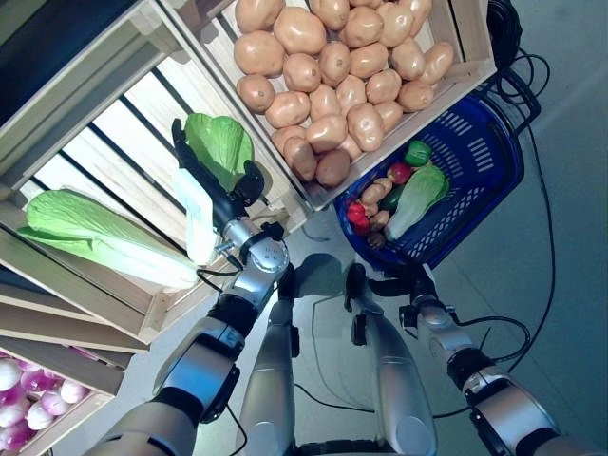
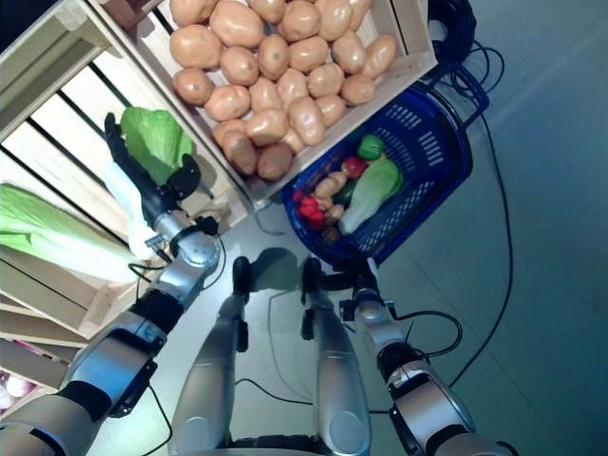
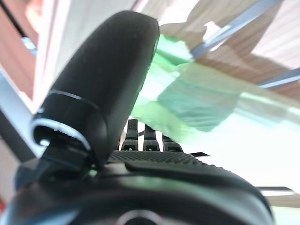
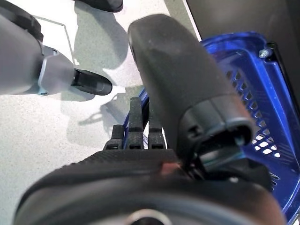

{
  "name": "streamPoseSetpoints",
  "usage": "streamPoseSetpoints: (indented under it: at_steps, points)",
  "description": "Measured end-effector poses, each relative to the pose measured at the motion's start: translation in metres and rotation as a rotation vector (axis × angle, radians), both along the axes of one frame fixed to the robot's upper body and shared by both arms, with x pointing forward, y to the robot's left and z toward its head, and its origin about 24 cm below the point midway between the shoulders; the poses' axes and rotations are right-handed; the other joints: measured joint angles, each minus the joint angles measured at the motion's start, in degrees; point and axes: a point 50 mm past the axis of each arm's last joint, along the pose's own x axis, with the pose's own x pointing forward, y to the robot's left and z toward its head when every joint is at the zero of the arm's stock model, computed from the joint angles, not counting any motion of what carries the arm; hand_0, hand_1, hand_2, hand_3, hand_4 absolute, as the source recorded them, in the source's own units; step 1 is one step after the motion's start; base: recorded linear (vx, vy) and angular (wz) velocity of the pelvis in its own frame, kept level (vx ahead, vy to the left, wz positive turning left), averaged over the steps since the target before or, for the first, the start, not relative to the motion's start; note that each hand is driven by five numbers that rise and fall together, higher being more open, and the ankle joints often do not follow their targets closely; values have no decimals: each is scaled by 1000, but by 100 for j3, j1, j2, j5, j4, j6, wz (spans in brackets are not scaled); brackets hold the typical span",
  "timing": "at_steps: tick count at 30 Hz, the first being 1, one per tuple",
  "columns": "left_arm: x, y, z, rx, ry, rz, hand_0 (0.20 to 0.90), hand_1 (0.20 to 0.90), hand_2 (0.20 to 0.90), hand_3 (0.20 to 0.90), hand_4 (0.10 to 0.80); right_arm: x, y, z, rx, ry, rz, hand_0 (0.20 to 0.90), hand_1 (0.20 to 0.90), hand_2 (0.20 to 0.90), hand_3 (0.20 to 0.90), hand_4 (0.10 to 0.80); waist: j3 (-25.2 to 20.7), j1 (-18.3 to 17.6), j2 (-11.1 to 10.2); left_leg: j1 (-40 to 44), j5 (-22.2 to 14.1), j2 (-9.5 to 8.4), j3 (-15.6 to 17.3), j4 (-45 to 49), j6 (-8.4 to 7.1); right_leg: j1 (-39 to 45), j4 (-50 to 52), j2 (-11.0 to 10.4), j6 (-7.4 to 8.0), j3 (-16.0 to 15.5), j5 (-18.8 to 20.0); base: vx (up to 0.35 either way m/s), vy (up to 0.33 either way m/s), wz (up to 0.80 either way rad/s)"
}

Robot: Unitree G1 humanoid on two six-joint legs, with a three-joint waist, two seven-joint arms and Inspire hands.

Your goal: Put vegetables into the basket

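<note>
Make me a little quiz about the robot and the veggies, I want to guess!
1. True or false: the left hand holds a leafy cabbage.
2. Which crate vegetable is piled beside the blue basket? A potatoes B carrots C corn
3. Fill in: the right hand hangs open by the basket's ____.

Key: 1 false. 2 A. 3 rim.

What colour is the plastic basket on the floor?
The plastic basket with slotted walls is blue, clearest in the left eye view.
</note>
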Motion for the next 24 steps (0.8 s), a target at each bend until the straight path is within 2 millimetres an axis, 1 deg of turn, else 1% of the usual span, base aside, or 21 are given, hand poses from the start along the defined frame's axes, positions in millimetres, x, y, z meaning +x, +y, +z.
streamPoseSetpoints:
  at_steps: [5, 10, 17, 21, 22, 23, 24]
  points:
    - [5, 3, 5, -77, 2, 20, 900, 900, 900, 900, 800, 3, 1, 3, -2, -6, 4, 900, 900, 900, 900, 800, -1, -11, -42, -80, -24, 3, 48, 55, 4, -70, 9, 5, -1, 25, 11, 4, 4, -2]
    - [11, 11, 16, -172, -7, 51, 900, 900, 900, 900, 800, 4, 4, 4, -19, -3, 26, 900, 900, 900, 900, 800, 0, -40, -86, -102, -84, 0, 73, 136, 27, -76, 10, 7, 17, 80, 21, 11, 16, -5]
    - [15, 23, 25, -207, 6, 81, 900, 900, 900, 900, 800, 7, 6, 7, -22, -11, 34, 900, 900, 900, 900, 800, -1, -144, -93, -160, -98, -11, 93, 177, 38, -134, 22, 1, 32, 104, 32, 0, 3, -1]
    - [19, 31, 29, -195, 54, 105, 900, 900, 900, 900, 800, 7, 6, 8, -22, -14, 36, 900, 900, 900, 900, 800, -1, -167, -93, -174, -99, -7, 110, 203, 39, -158, 45, 2, 32, 124, 34, 2, 7, -1]
    - [20, 32, 30, -195, 69, 110, 839, 839, 839, 839, 759, 8, 6, 9, -22, -15, 36, 900, 900, 900, 900, 800, -1, -170, -93, -178, -100, -10, 117, 211, 40, -168, 62, 0, 33, 132, 34, 8, 31, -2]
    - [21, 33, 32, -193, 78, 111, 561, 561, 561, 561, 574, 8, 6, 9, -22, -16, 37, 900, 900, 900, 900, 800, -2, -177, -94, -185, -102, -11, 132, 218, 43, -182, 80, -1, 33, 144, 34, 9, 31, -4]
    - [22, 36, 33, -188, 93, 117, 324, 324, 324, 324, 416, 8, 6, 9, -23, -18, 37, 900, 900, 900, 900, 800, -2, -183, -94, -203, -107, -13, 155, 243, 48, -204, 100, -2, 33, 162, 34, 6, 31, -6]
